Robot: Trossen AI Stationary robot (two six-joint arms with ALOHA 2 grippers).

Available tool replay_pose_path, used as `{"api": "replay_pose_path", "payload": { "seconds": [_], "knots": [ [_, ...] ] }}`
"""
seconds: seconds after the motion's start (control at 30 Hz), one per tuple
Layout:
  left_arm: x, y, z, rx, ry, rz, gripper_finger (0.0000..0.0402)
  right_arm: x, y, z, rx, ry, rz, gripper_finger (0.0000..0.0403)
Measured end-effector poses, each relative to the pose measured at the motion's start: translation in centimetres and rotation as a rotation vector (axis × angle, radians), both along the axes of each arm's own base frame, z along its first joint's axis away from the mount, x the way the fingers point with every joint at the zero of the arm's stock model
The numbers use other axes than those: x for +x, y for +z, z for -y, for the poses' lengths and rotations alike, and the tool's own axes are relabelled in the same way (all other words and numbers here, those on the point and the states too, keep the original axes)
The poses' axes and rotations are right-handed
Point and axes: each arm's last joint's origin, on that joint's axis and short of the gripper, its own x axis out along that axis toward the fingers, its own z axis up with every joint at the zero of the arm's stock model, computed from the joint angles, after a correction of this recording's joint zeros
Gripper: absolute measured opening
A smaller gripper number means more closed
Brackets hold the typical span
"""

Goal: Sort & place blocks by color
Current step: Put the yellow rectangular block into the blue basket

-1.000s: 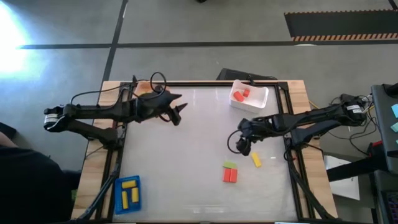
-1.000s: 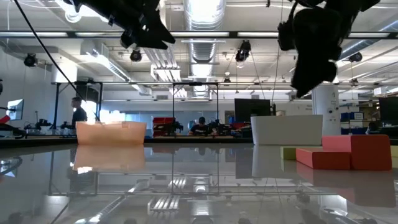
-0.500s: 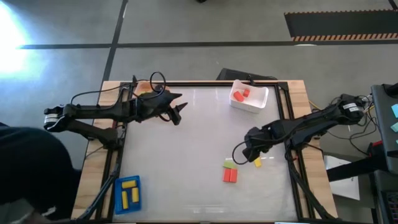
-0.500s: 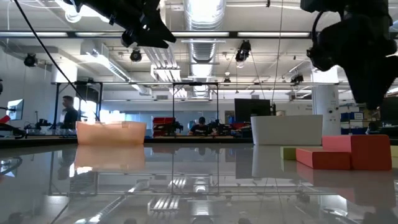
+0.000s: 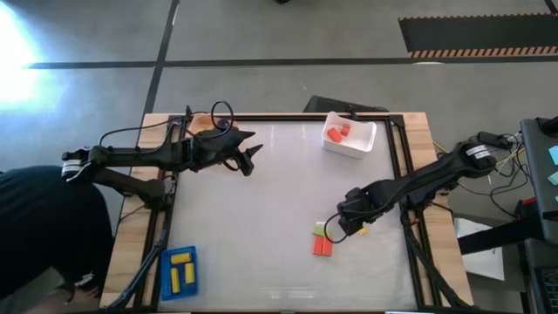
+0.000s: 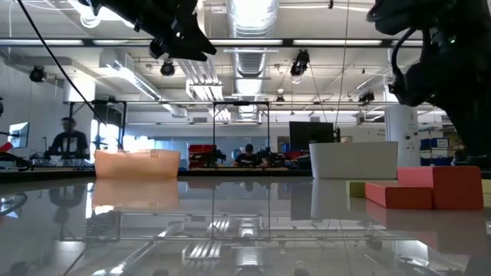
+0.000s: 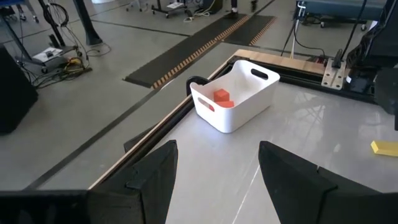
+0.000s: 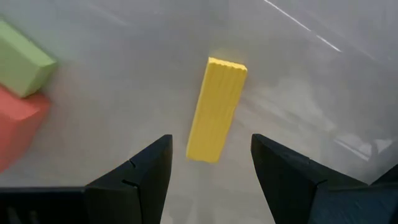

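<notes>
The yellow block [image 8: 217, 108] lies flat on the white table [image 5: 261, 209], its long axis running between the open fingers [image 8: 134, 180] of the right gripper [image 5: 342, 228], which hovers right above it with nothing in its grasp. In the high view the gripper hides nearly all of this block; only a yellow sliver shows at its edge. Just beside it lie a light green block [image 5: 321, 229] and two red blocks [image 5: 322, 246], the red pair touching side by side with their long axes pointing toward the near edge of the table.

The white bin [image 5: 350, 136] at the far right holds two red blocks [image 7: 222, 98]. The blue tray [image 5: 179, 271] at the near left holds yellow blocks [image 5: 181, 269]. The orange tray [image 6: 136, 163] sits at the far left, mostly hidden by the left arm; what it holds cannot be seen.

The left gripper [image 5: 250, 154] waits above the table's far left, its fingers [image 7: 155, 177] spread and empty.
</notes>
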Motion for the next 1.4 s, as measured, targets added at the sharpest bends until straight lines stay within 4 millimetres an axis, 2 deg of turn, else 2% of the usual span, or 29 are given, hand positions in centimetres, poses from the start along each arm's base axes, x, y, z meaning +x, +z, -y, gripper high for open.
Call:
{"api": "replay_pose_path", "payload": {
  "seconds": [0.43,0.53,0.67,0.83,1.0,1.27,1.4],
  "knots": [
    [-0.1,-0.2,0.0,0.011,-0.013,-0.032,0.0210,1.2,-3.3,-0.3,-0.043,0.038,-0.115,0.0207],
    [-0.6,-0.3,0.4,-0.019,-0.066,-0.066,0.0210,1.4,-4.0,-0.4,-0.049,0.065,-0.144,0.0207],
    [-1.9,0.9,1.6,-0.076,-0.181,-0.014,0.0210,1.6,-4.6,-0.4,-0.051,0.094,-0.160,0.0193],
    [-2.9,1.8,3.1,-0.096,-0.282,0.030,0.0210,1.8,-4.5,-0.4,-0.061,0.107,-0.128,0.0147],
    [-3.0,2.0,4.1,-0.094,-0.328,0.045,0.0210,1.8,-4.4,-0.4,-0.089,0.120,-0.104,0.0088],
    [-2.2,1.4,4.5,-0.100,-0.346,0.015,0.0210,1.8,-4.1,-0.3,-0.108,0.188,-0.074,0.0084],
    [-1.5,1.3,4.6,-0.096,-0.353,0.033,0.0210,1.8,-3.1,0.1,-0.188,0.216,0.012,0.0084]
  ]
}}
